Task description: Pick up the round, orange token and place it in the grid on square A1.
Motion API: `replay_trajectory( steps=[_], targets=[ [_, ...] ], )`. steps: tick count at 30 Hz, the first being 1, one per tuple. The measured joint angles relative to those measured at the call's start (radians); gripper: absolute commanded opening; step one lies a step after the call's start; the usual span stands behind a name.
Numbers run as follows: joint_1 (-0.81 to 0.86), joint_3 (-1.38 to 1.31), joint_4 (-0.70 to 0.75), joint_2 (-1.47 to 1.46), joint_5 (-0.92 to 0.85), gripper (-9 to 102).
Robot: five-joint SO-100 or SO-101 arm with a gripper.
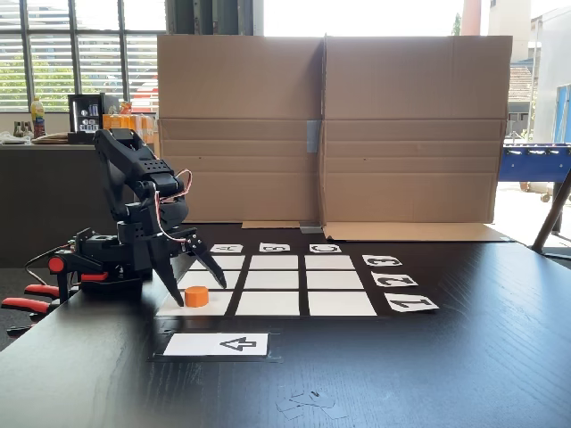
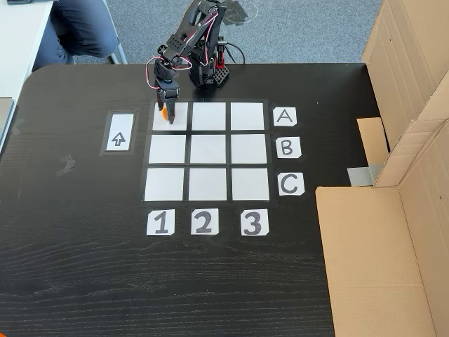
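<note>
In a fixed view from the table's front, the gripper (image 1: 193, 290) points down with its two black fingers (image 1: 166, 275) spread apart. The token (image 1: 197, 296) stands between their tips on square A1 (image 1: 183, 303), the near-left corner of the grid (image 1: 299, 280); I cannot tell if either finger touches it. In the fixed view from above, the gripper (image 2: 167, 117) covers most of the token (image 2: 162, 112) on square A1 (image 2: 178, 118), beside the arrow card (image 2: 118, 133).

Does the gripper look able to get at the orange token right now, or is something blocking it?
Probably yes. The gripper hangs open right over the token on square A1, fingers on either side, nothing between them.
</note>
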Motion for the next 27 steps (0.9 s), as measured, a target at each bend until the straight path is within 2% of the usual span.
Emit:
replay_trajectory(
  steps=[8,27],
  targets=[
    [0.072,-0.018,-0.074,0.072,0.0,40],
    [0.187,-0.095,-0.071,0.433,0.0,42]
  ],
)
